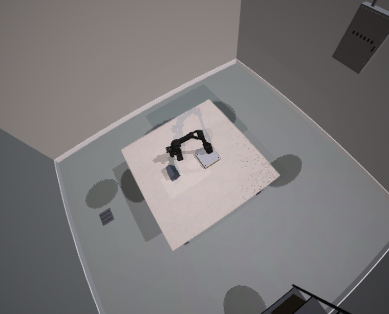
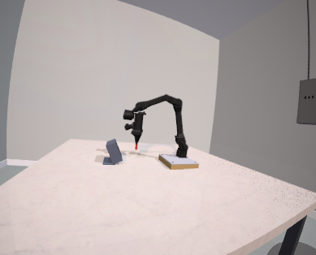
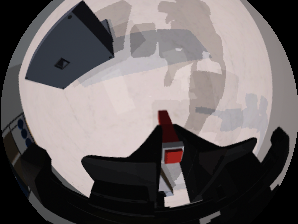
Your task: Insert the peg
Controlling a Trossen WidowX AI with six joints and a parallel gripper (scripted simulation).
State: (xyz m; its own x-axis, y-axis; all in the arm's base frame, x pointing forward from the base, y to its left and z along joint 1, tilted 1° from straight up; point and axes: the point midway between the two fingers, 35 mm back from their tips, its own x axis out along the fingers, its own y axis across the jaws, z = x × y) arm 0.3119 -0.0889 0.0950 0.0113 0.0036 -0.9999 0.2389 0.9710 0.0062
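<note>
The red peg (image 2: 136, 147) (image 3: 173, 156) has flat sides and a square top. It hangs upright between the fingertips, its bottom a little above the table. My gripper (image 1: 179, 158) (image 2: 136, 143) (image 3: 166, 128) is shut on the peg and points down. The dark blue-grey sloped panel (image 1: 173, 173) (image 2: 114, 152) (image 3: 65, 37) stands beside the gripper, to its left in the exterior view and at the upper left in the wrist view. Its small square hole (image 3: 62, 63) shows in the wrist view, apart from the peg. The fingers hide part of the peg.
The arm's base stands on a light plate with wooden sides (image 1: 208, 159) (image 2: 184, 166), on the other side of the gripper from the panel. The pale table (image 1: 205, 200) (image 2: 150, 203) carries shadows of the arm near the peg.
</note>
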